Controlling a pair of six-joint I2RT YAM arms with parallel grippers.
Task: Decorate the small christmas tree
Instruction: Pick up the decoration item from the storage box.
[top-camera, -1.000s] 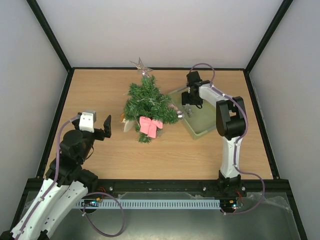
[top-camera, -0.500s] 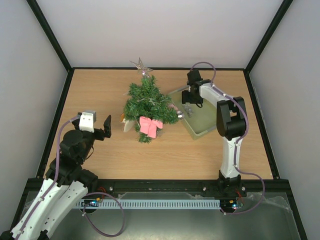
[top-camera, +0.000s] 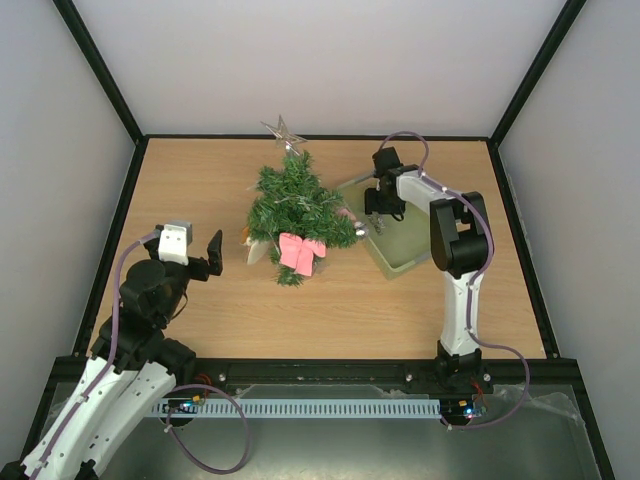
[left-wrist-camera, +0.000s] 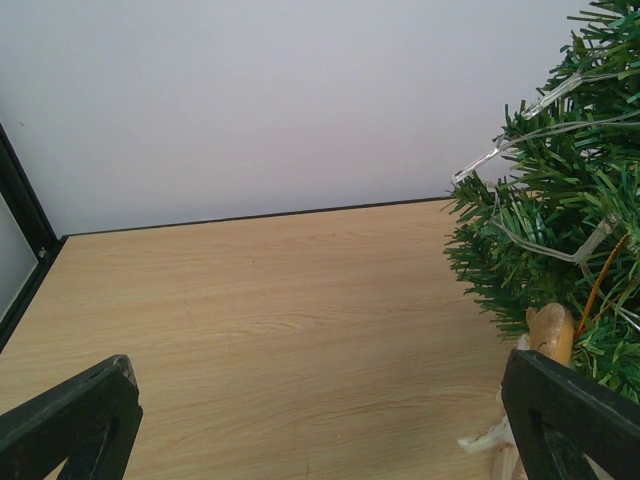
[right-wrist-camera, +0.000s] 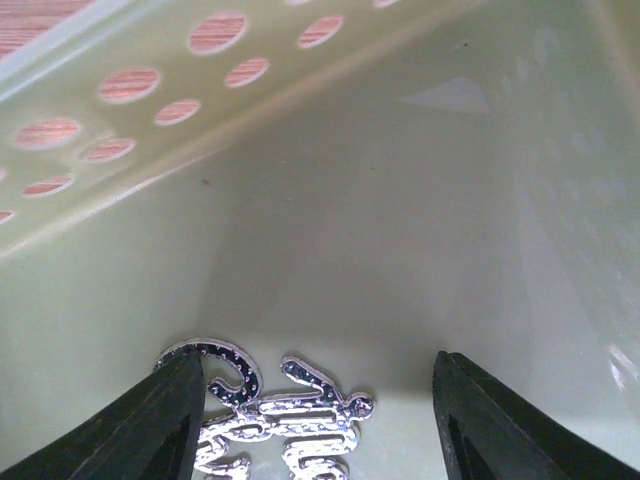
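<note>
The small christmas tree (top-camera: 297, 205) stands on the table with a clear star (top-camera: 282, 131) at its tip and a pink bow (top-camera: 301, 252) on its lower branches; its needles and light string show in the left wrist view (left-wrist-camera: 560, 215). My left gripper (top-camera: 207, 255) is open and empty, left of the tree. My right gripper (top-camera: 378, 213) is open, lowered inside the pale green basket (top-camera: 415, 255). A silver glitter ornament (right-wrist-camera: 285, 425) lies on the basket floor between my right gripper's (right-wrist-camera: 315, 425) jaws, untouched.
A small wooden figure (left-wrist-camera: 548, 335) lies at the tree's base beside my left finger. Silver and pink baubles (top-camera: 353, 222) hang at the tree's right edge near the basket. The basket wall has round holes (right-wrist-camera: 130, 85). Black frame posts border the table.
My right gripper has shifted slightly. The left arm and the tree have not moved.
</note>
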